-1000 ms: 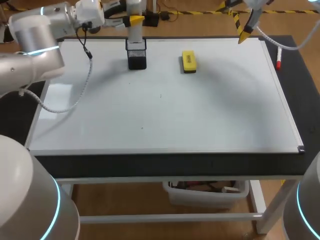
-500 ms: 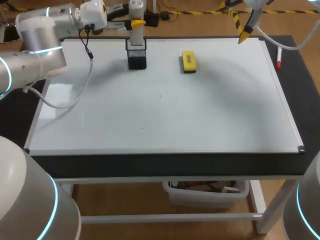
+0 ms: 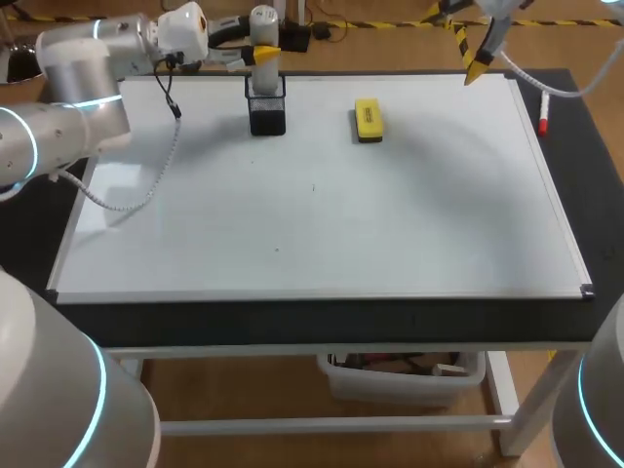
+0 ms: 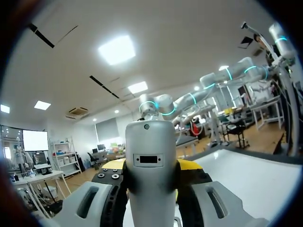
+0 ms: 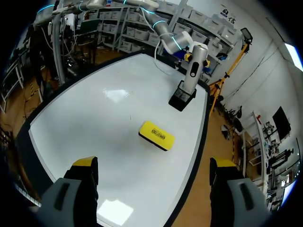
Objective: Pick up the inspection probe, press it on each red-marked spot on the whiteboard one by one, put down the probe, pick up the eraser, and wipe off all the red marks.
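Note:
The inspection probe (image 3: 262, 29), a pale grey cylinder, stands upright with its lower end at the mouth of the black holder (image 3: 267, 110) at the whiteboard's far edge. My left gripper (image 3: 264, 53) is shut on the probe (image 4: 151, 175), which stands between its yellow tips. From the right wrist view the probe (image 5: 194, 64) rises out of the holder (image 5: 181, 98). The yellow eraser (image 3: 368, 119) lies to the right of the holder, and ahead of my open right gripper (image 5: 154, 165) as the eraser (image 5: 156, 135). My right gripper (image 3: 475, 66) hangs over the board's far right corner. I see no red marks on the whiteboard (image 3: 390, 224).
A red marker (image 3: 543, 117) lies on the black table top just past the board's right edge. Two tiny dark specks sit near the board's middle. The left arm's cable (image 3: 161, 161) droops over the board's left part.
My left arm has lowered the probe toward the holder, and its elbow has moved to the right. The right arm and the eraser have not moved.

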`<state>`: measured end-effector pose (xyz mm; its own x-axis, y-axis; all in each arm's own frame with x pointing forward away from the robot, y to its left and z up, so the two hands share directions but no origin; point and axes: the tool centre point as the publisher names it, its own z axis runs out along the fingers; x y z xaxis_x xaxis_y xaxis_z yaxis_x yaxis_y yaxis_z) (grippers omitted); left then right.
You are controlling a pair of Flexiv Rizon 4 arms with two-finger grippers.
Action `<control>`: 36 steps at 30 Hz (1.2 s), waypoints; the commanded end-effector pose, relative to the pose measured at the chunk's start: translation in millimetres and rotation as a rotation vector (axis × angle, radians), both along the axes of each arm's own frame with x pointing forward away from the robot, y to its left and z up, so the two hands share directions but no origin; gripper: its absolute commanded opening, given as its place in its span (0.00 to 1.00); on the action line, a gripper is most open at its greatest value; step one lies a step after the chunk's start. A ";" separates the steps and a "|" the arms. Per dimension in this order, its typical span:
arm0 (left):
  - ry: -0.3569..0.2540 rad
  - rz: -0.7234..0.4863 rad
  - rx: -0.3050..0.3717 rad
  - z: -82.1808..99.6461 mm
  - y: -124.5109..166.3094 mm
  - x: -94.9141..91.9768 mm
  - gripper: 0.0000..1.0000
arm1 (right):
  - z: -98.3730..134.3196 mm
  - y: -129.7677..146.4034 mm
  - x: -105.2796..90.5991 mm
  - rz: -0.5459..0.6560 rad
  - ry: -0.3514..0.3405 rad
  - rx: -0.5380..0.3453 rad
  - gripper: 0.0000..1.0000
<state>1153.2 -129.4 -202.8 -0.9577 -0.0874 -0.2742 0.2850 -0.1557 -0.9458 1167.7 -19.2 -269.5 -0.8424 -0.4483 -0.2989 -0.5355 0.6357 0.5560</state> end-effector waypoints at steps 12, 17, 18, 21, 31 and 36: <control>0.051 -0.015 -0.024 -27.6 -4.8 20.4 0.00 | 1.1 -0.4 -0.1 0.002 0.000 -0.005 1.00; 0.078 -0.007 -0.018 -38.3 -1.9 24.4 0.00 | 1.1 -0.4 -0.1 0.002 0.000 -0.005 1.00; 0.083 -0.005 -0.017 -40.3 -1.5 24.6 0.00 | 1.1 -0.4 -0.1 0.002 0.000 -0.005 1.00; 0.095 -0.003 -0.015 -45.9 -0.9 24.7 0.00 | 1.1 -0.4 -0.1 0.002 0.000 -0.005 1.00; 0.124 0.000 -0.025 -60.6 0.3 25.9 0.00 | 1.1 -0.4 -0.1 0.002 0.000 -0.005 1.00; 0.135 -0.001 -0.026 -64.9 -0.4 26.5 0.00 | 1.1 -0.4 -0.1 0.002 0.000 -0.005 1.00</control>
<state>1174.1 -128.9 -264.4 -0.9849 -0.1013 -0.1407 0.1566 -0.1718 -0.9726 1167.9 -19.2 -269.7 -0.8423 -0.4482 -0.2992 -0.5357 0.6352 0.5564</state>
